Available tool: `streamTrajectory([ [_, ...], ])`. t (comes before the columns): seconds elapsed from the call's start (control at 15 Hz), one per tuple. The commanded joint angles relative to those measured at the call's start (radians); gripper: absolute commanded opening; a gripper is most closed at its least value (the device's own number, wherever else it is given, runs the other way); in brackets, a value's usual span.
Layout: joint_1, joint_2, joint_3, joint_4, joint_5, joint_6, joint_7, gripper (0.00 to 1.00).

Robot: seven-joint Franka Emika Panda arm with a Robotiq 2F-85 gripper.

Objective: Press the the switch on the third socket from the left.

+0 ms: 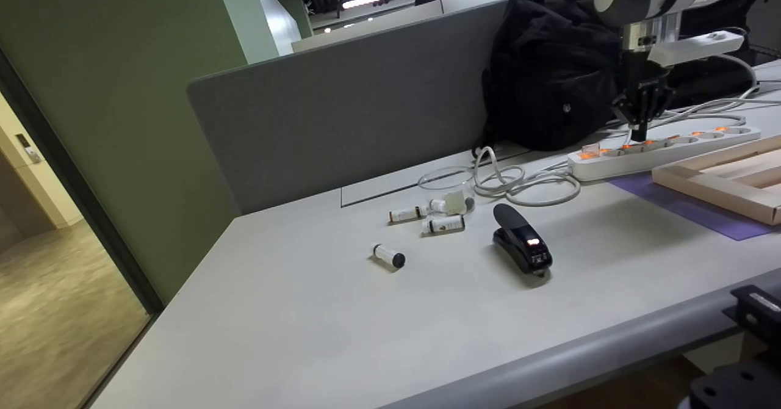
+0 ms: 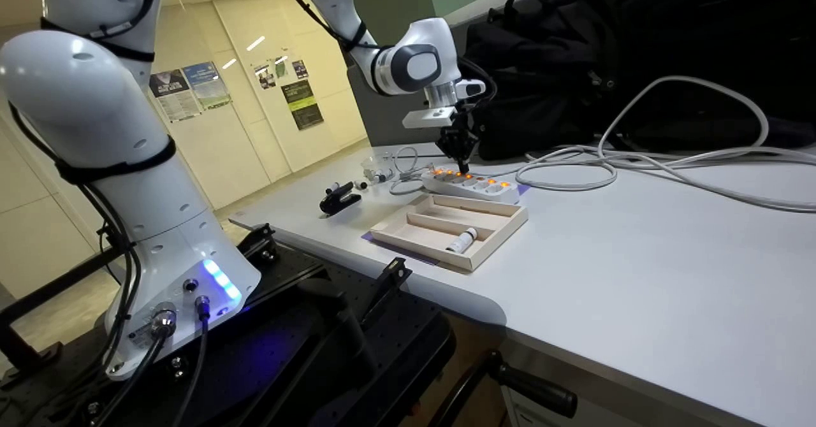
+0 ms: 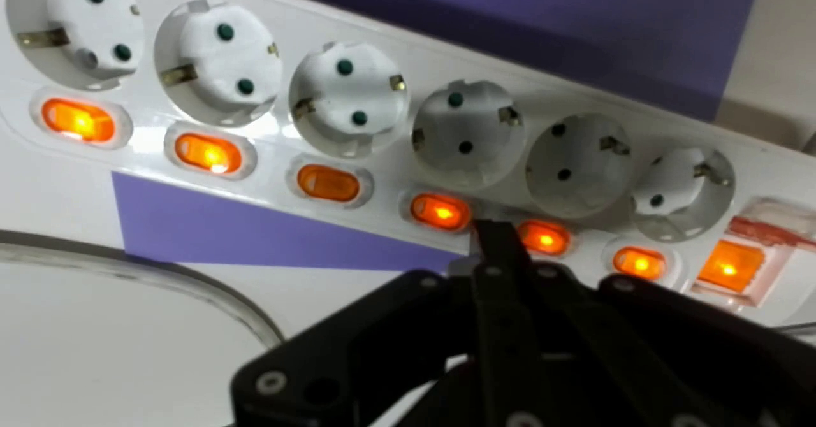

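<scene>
A white power strip point(image 3: 159, 0) with a row of round sockets and orange rocker switches crosses the wrist view. The third socket from the left point(image 3: 350, 99) there has an unlit, darker orange switch point(image 3: 328, 182); the other switches glow. My gripper point(image 3: 500, 229) is shut and empty, its tips together over the strip between two lit switches to the right of the unlit one. In both exterior views the gripper point(image 1: 639, 134) point(image 2: 463, 167) points straight down at the strip point(image 1: 616, 168) point(image 2: 446, 188). Whether the tips touch it I cannot tell.
A wooden tray point(image 2: 440, 258) with a white bottle point(image 2: 463, 240) stands beside the strip, on a purple sheet point(image 1: 701, 207). A black backpack point(image 1: 555, 73) and white cables point(image 1: 525, 189) lie behind and beside it. A black stapler-like device point(image 1: 521, 238) and several vials point(image 1: 388, 255) lie farther off.
</scene>
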Motion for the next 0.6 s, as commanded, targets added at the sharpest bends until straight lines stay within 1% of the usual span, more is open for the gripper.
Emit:
streamTrajectory([
  [0.0,-0.021,-0.010,0.003,0.045,0.011,-0.085,0.031,0.00],
  [0.27,-0.022,0.003,-0.004,0.065,0.014,-0.131,0.035,0.00],
  [0.53,-0.016,0.013,-0.006,0.059,0.013,-0.134,0.040,0.00],
])
